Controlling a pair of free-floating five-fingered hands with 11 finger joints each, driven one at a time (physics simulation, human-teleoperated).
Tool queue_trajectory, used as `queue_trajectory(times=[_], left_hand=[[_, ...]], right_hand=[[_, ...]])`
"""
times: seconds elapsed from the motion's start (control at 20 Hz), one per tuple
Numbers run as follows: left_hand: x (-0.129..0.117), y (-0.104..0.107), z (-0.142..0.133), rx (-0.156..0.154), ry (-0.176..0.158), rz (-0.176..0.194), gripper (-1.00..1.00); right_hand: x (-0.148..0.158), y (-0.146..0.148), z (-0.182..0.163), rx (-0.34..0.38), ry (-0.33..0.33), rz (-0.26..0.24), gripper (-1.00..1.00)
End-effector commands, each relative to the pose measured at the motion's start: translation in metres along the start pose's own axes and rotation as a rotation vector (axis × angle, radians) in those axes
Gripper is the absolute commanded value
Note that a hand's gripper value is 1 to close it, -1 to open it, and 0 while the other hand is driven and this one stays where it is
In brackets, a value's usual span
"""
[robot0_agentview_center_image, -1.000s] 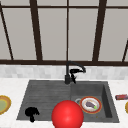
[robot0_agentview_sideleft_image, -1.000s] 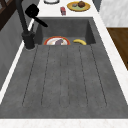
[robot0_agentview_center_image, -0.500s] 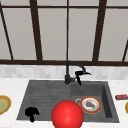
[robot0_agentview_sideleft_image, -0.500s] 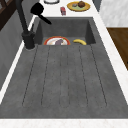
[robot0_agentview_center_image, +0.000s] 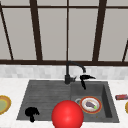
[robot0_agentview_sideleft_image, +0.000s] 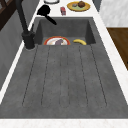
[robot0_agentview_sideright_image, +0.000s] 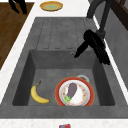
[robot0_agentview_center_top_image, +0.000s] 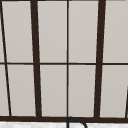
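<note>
Right hand: hovers over the far edge of the basin, just right of the faucet; fingers straight and spread, one pointing down into the basin, holding nothing.
Left hand: hangs at the near left in front of the counter, fingers curled down, empty.
Plate: red-rimmed, on the basin floor below and nearer than the right hand, an eggplant on it.
Banana: on the basin floor, apart from the plate.
Red ball: at the near edge, centre.
</note>
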Motion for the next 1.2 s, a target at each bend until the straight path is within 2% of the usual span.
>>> queue_trajectory(times=[0.0,0.15,0.4,0.85,1.15], left_hand=[[0.0,0.0,0.0,0.0,0.0,0.0,0.0],[0.0,0.0,0.0,0.0,0.0,0.0,0.0],[0.0,0.0,0.0,0.0,0.0,0.0,0.0],[0.0,0.0,0.0,0.0,0.0,0.0,0.0],[0.0,0.0,0.0,0.0,0.0,0.0,0.0]], right_hand=[[-0.012,0.02,-0.008,0.002,-0.071,-0.011,-1.0],[-0.012,0.032,-0.015,-0.002,-0.107,-0.01,-1.0],[-0.021,0.044,-0.031,0.013,-0.125,-0.016,-1.0],[-0.046,0.043,-0.051,0.075,-0.241,-0.08,-1.0],[-0.066,0.049,-0.055,0.082,-0.315,-0.064,-1.0]])
